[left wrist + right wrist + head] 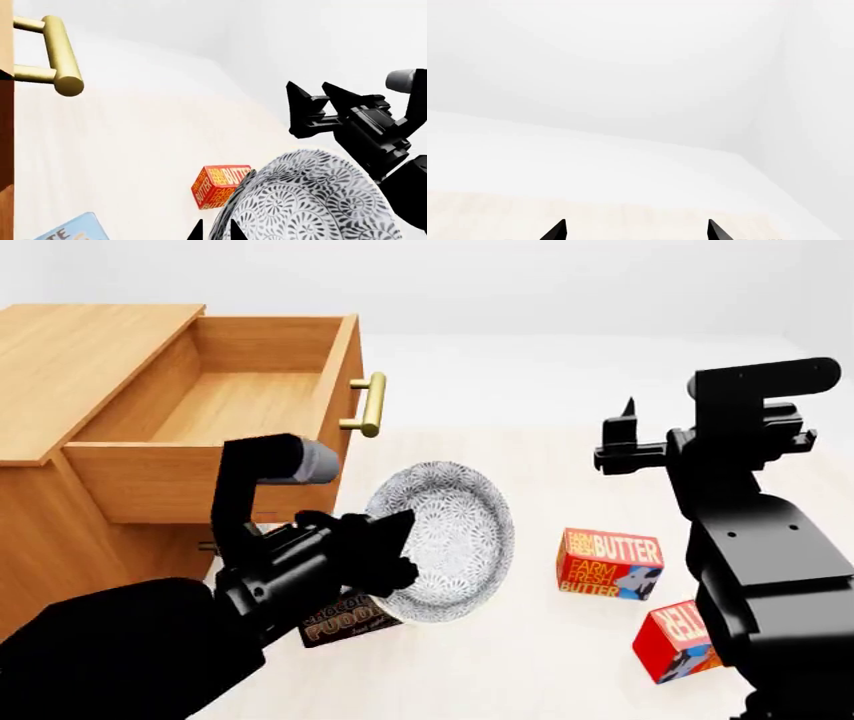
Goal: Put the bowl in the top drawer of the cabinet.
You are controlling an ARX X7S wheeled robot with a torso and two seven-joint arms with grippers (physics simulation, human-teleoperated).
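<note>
So we've got one bowl (447, 540) here, tipped up on edge and pinched at its rim by the left gripper (387, 550), held in the air just in front of the cabinet (67, 370) and a bit below the top drawer (214, 475). That drawer is pulled out, and we count one brass handle (370, 405) on its front; the lower drawer is hidden behind the left arm. The right gripper (625, 445) is off to the side, well apart from the bowl, fingers spread wide with nothing between them. Boxes on the pale floor: we count three across the views, namely two butter boxes and one brown box (344, 620) under the bowl.
</note>
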